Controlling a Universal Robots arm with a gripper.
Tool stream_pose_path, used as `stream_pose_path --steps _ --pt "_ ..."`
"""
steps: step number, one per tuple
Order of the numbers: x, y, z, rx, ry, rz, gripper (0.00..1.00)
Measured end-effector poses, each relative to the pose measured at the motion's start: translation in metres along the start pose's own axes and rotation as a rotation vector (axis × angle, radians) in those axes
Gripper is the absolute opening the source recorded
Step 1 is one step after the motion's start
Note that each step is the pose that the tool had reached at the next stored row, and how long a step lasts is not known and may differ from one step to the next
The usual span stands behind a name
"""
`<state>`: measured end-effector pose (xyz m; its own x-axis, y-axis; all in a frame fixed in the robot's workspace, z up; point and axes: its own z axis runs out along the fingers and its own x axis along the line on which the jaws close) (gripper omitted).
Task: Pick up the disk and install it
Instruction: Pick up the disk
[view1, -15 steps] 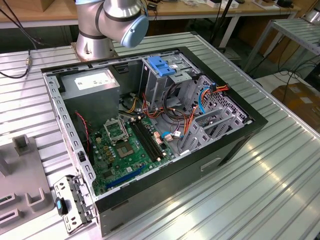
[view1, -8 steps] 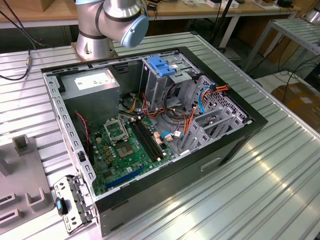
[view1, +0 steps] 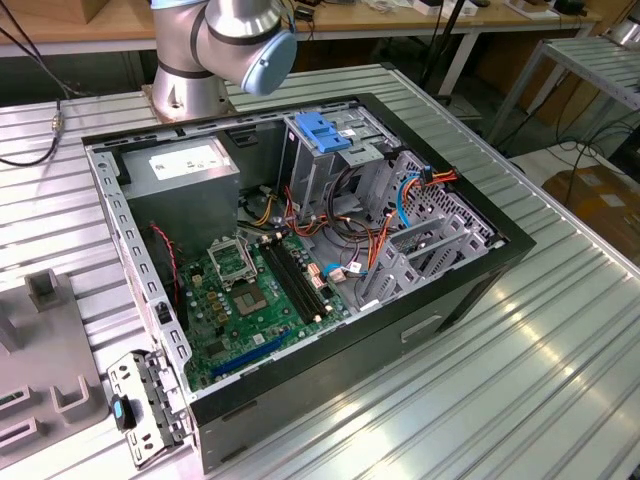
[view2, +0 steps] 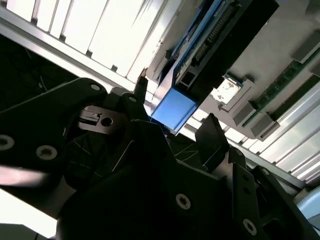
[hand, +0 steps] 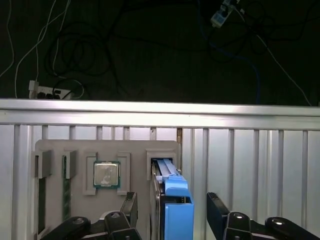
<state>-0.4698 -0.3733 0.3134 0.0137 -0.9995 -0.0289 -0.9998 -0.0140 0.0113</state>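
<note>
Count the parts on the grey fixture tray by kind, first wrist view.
disk: 1
processor chip: 1
memory sticks: 2
Total: 4

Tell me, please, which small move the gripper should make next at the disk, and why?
Probably close the fingers on it. In the first wrist view the gripper is open and straddles the disk, which stands on edge in the grey holder, with a gap showing on both sides.
</note>
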Motion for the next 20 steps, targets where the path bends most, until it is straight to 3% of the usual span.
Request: stream_pose_path --steps 5,12,13,20 --pt "0.0001 -0.0011 0.0063 0.0008 -0.0003 0.033 0.66" --pt "0.0002 -0.0013 0.0086 0.0011 -0.0005 0.034 0.65" --pt "0.0002 -0.0013 0.0095 0.0010 -0.0005 0.034 0.57" --pt "-0.0003 -0.0017 0.0159 0.0010 -0.0004 0.035 0.57"
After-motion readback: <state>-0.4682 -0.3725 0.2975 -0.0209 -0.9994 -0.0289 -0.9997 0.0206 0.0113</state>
